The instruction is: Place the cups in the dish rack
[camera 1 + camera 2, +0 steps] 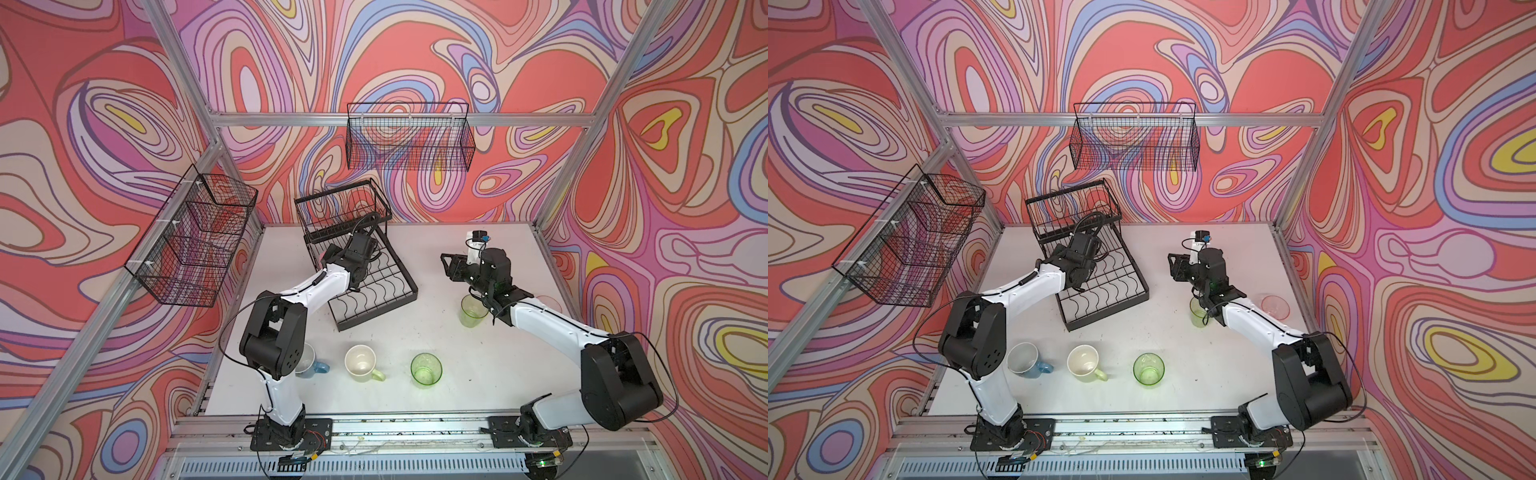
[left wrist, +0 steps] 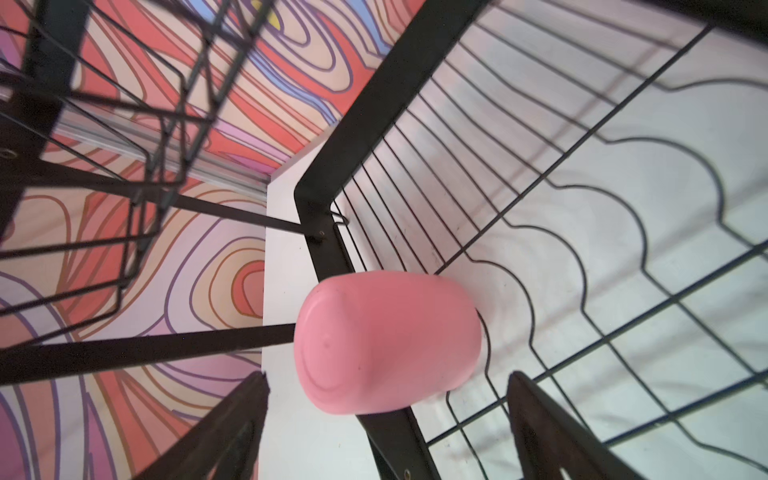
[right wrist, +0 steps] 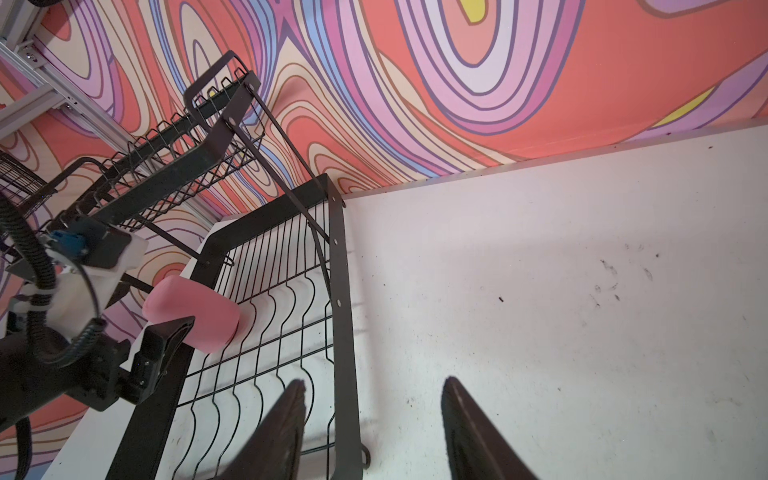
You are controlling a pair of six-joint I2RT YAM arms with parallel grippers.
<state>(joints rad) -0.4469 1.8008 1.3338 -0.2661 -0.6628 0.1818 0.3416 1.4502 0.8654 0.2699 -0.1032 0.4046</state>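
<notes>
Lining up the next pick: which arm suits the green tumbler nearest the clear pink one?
Right, probably: the right gripper is open and empty, with the green tumbler beside its arm; the left gripper is over the dish rack.

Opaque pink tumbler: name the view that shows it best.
Left wrist: the opaque pink tumbler shows whole and close, ahead of the left gripper. The right wrist view shows it smaller, partly behind that gripper. In both top views the left arm hides nearly all of it.
</notes>
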